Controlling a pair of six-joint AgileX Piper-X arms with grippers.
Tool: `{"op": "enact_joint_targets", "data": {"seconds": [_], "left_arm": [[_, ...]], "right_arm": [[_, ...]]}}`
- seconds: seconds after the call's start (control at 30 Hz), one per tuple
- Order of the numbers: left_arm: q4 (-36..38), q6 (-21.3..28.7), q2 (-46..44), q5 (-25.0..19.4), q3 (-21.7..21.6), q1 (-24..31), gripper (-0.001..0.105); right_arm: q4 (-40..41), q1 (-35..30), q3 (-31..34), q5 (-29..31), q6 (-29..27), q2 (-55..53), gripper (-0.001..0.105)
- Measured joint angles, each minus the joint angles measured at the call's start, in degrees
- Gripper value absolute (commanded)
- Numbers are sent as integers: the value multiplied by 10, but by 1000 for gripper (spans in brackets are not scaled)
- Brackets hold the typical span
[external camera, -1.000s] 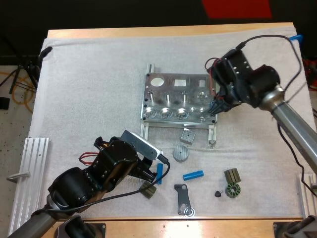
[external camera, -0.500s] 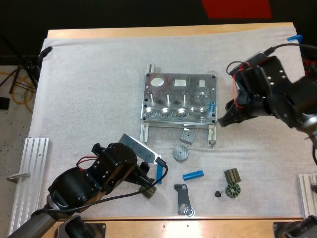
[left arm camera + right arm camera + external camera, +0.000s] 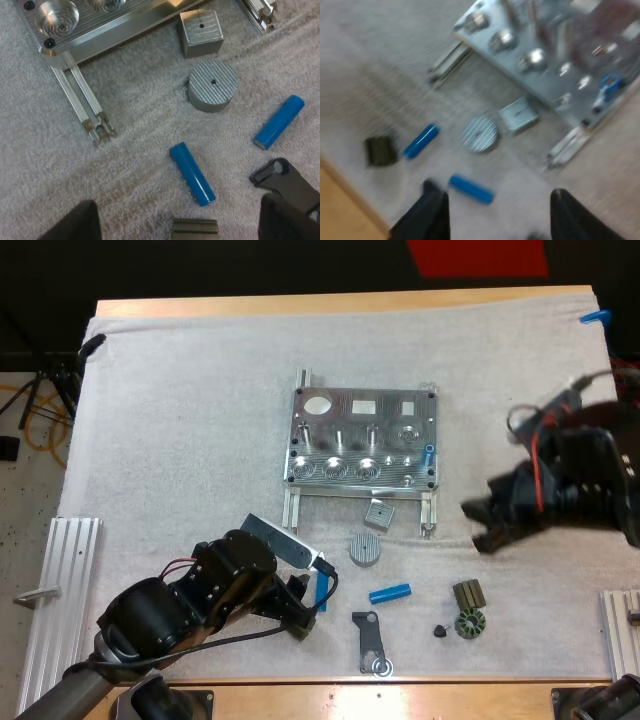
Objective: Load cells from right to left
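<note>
The metal fixture [image 3: 360, 440] lies mid-mat, and one blue cylinder [image 3: 429, 454] stands in the slot at its right end. Two more blue cylinders lie on the mat: one [image 3: 389, 593] in front of the fixture, the other [image 3: 321, 590] by my left gripper [image 3: 303, 608]. In the left wrist view that gripper [image 3: 177, 220] is open just short of the nearer blue cylinder [image 3: 192, 173], with the other cylinder [image 3: 278, 122] beyond. My right gripper [image 3: 484, 525] hangs open over the mat to the right of the fixture, holding nothing; its view is blurred.
A grey ribbed disc [image 3: 366, 548] and a small metal cube [image 3: 379, 513] lie in front of the fixture. A black bracket [image 3: 371, 640], a dark block [image 3: 467, 593], a toothed ring [image 3: 468, 623] and a small knob [image 3: 440, 630] sit near the front edge. Aluminium rails [image 3: 60, 590] flank the mat.
My right gripper has left the fixture's right end and swung right and toward the front, leaving a blue cylinder in the slot. My left gripper has edged slightly nearer the front.
</note>
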Motion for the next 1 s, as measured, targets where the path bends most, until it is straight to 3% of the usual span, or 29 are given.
{"op": "enact_joint_targets", "data": {"seconds": [0.33, 0.67, 0.87, 1.0], "left_arm": [[0, 0, 0, 0, 0, 0, 64], [0, 0, 17, 0, 12, 0, 64], [-1, 0, 70, 0, 31, 0, 64], [-40, -11, 110, 5, 31, 0, 64]], "right_arm": [[20, 0, 129, -116, 0, -118, 46], [20, 0, 184, -138, -1, -161, 46], [9, 0, 188, -139, -1, -162, 46], [-3, 0, 189, -139, -1, -162, 46]]}}
